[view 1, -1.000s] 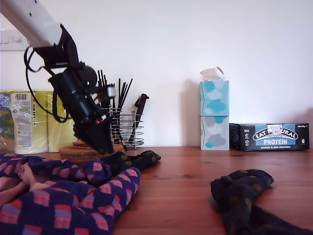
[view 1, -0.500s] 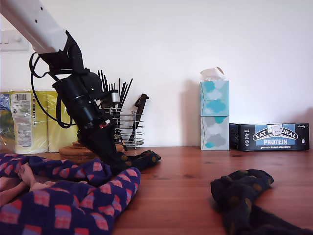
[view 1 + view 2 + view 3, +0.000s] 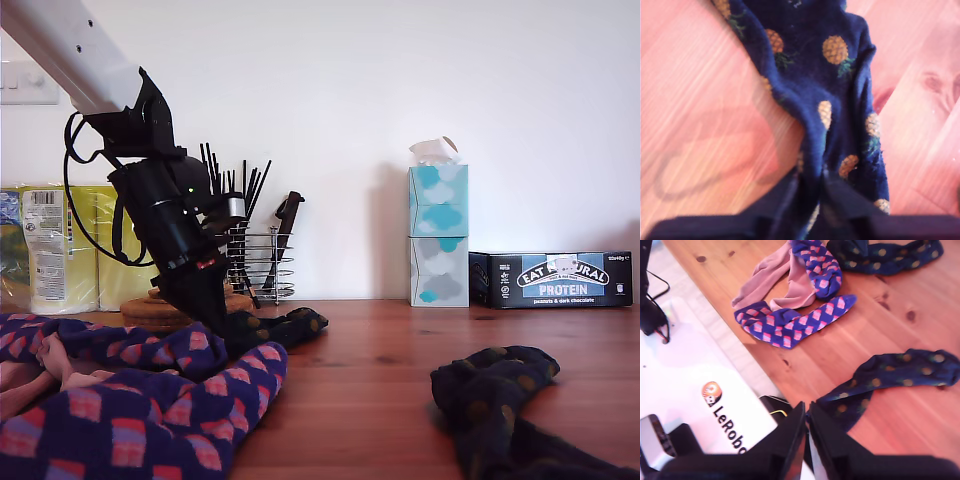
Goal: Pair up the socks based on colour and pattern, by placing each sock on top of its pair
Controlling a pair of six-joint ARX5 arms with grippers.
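1. Toward the exterior view's left, on the wooden table (image 3: 400, 370): my first gripper (image 3: 218, 318) down at the surface, jaws clamped on a raised fold of the far dotted sock (image 3: 285, 325). Same pinch in the first wrist view, my first gripper (image 3: 810, 175) closed over a ridge of that far dotted sock (image 3: 835, 100), the rest lying flat on the wood.
2. Its partner, the near dotted sock (image 3: 490, 400), crumpled well apart toward the exterior view's right; also seen from above (image 3: 905, 370).
3. My second gripper (image 3: 807, 407) held high over the table, jaws together, nothing visibly between them.
4. Diamond socks (image 3: 150, 420) and a pink sock (image 3: 25, 385) heaped just beside the pinch point.
5. Likely trouble:
   - Only a thin ridge of knit held, so a slip out of the jaws on lifting, with the sock dropped short of its partner.
   - Trailing end dragged across the diamond socks, pulling that heap askew.
   - Swing too far back, snagging on the wire utensil rack (image 3: 262, 265) close behind.
   - Release in a bunch, landing beside the partner, not on it.
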